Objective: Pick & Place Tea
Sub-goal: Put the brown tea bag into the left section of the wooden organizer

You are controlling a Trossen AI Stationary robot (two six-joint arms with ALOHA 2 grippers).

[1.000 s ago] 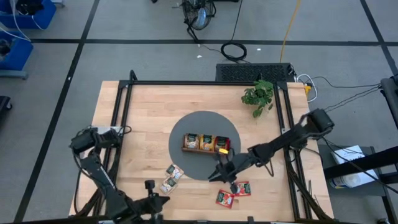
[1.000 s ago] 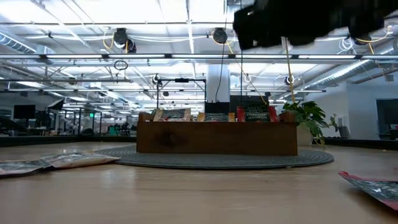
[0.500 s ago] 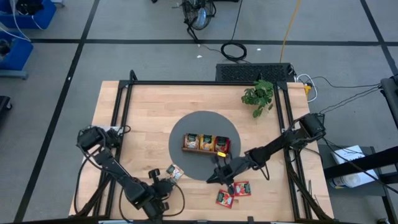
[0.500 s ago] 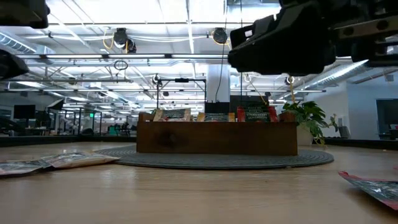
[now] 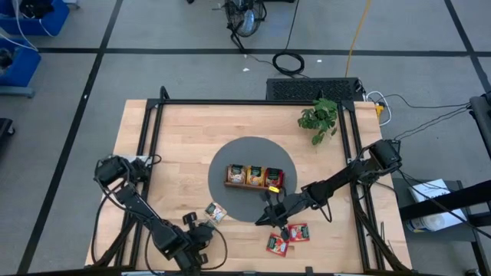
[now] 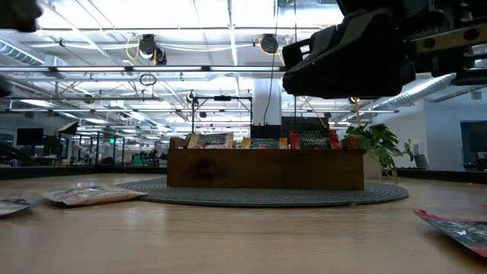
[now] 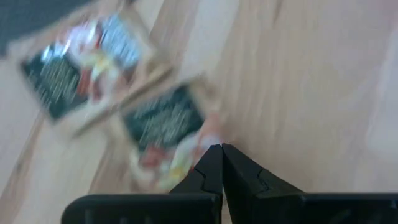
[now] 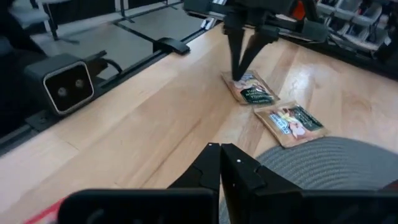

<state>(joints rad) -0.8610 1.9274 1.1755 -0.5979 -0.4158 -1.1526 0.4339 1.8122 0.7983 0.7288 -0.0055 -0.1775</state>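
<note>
Surface: wooden table (image 5: 184,138), grey round mat (image 5: 230,165).
Tea: four sachets (image 8: 273,106) beside the mat.
Left gripper (image 7: 221,152): fingers together, tips at nearer sachet.
Right gripper (image 8: 219,152): fingers together, empty, over mat edge.

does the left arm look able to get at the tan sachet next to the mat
Probably yes. The left gripper already sits on the neighbouring tan sachet, jaws shut, and the tan sachet by the mat lies uncovered right beside it.

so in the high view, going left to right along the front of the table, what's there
left gripper → tan sachet → right gripper → two red sachets
</note>
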